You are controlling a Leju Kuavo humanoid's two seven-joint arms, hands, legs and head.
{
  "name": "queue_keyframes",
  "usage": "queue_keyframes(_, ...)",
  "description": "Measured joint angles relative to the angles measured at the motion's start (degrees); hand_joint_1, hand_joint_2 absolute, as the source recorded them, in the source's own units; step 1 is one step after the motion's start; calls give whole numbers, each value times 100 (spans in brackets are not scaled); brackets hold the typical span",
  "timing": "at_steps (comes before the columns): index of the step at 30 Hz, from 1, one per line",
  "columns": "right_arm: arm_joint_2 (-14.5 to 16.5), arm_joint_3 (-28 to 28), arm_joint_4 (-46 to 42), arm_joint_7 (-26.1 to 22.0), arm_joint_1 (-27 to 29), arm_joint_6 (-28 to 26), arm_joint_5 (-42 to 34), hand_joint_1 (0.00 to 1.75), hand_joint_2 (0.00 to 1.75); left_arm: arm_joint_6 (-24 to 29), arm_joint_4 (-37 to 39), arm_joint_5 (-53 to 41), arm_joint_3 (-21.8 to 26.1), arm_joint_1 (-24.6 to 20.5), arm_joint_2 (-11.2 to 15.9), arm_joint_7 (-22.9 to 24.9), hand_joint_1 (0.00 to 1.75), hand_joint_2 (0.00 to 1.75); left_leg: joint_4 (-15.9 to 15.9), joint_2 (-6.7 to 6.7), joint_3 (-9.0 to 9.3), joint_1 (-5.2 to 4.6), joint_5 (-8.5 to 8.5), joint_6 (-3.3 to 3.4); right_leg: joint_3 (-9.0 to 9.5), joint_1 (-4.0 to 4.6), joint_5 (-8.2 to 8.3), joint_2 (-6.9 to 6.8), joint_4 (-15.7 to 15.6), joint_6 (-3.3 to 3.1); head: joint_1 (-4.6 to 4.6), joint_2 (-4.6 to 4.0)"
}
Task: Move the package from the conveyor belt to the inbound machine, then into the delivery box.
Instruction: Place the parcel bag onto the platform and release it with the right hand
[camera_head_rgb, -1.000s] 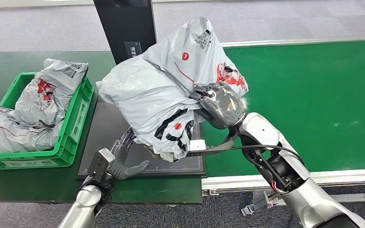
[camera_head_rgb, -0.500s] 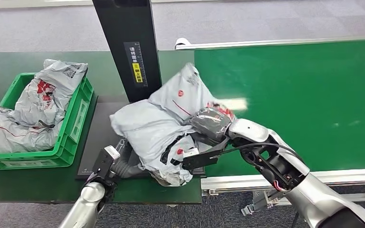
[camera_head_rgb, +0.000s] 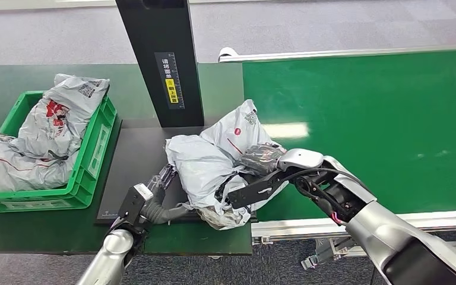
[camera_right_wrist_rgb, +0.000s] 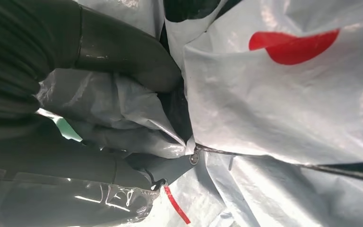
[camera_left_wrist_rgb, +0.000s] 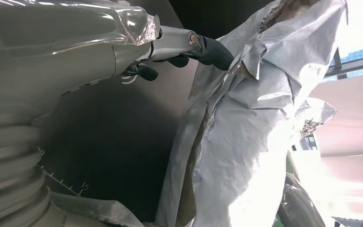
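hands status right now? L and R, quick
Left hand: fingers touching the package from its side on the black platform; a grip cannot be told.
Right hand: holding the package, fingers dug into the plastic.

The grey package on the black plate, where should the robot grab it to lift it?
Probably the bunched-up top of the grey package, from above or the conveyor side. The plastic is loose and crumpled there, so fingers can gather a fold. The right hand already grips there; the left hand touches its low edge.

Likely parcel depot: conveyor belt, parcel-filled crate.
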Motion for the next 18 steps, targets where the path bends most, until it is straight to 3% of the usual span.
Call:
queue_keyframes(1,17,28,3,-14,-22,9,-36,157,175,4,-33,5,3,38,3,26,0,175,0,1,0,0,0,0,0,0,0,0,0,0,0,0)
queue_keyframes(2,34,59,3,-31,-44,10,-69,120,175,7,-82,11,7,87,6,56,0,175,0,1,1,0,0,0,0,0,0,1,0,0,0,-1)
queue_keyframes(4,63,112,1,-88,-75,-95,-101,112,175,5,-207,22,15,200,14,104,0,175,0,0,1,0,0,0,0,0,0,1,0,0,1,-1)
queue_keyframes(5,74,133,-5,-134,-81,-262,-75,130,175,5,-271,23,21,254,17,121,0,175,0,-1,1,0,0,0,-1,0,0,1,0,0,0,-1)
queue_keyframes(6,85,149,-14,-189,-82,-504,-16,167,175,5,-332,24,30,305,22,131,0,175,0,-1,0,0,0,0,-1,0,0,1,0,0,0,-1)
queue_keyframes(7,97,158,-28,-252,-80,-828,89,161,175,3,-389,24,40,349,27,136,0,175,0,-1,0,0,0,0,-2,0,-1,1,0,-1,-1,0)
queue_keyframes(10,154,146,-52,-415,-75,-1882,554,35,175,-21,-501,25,66,411,39,140,0,175,0,-1,-1,0,0,0,-3,0,-1,1,0,-1,-1,1)
queue_keyframes(11,188,127,-47,-457,-68,-2175,705,3,175,-31,-518,28,69,414,41,140,0,175,0,-1,0,0,0,0,-3,0,-1,1,0,-1,-1,0)
queue_keyframes(18,584,-152,231,-696,146,-3775,1290,0,175,-74,-522,100,65,334,42,134,0,175,0,0,2,0,0,0,-3,0,-1,1,0,-1,0,0)
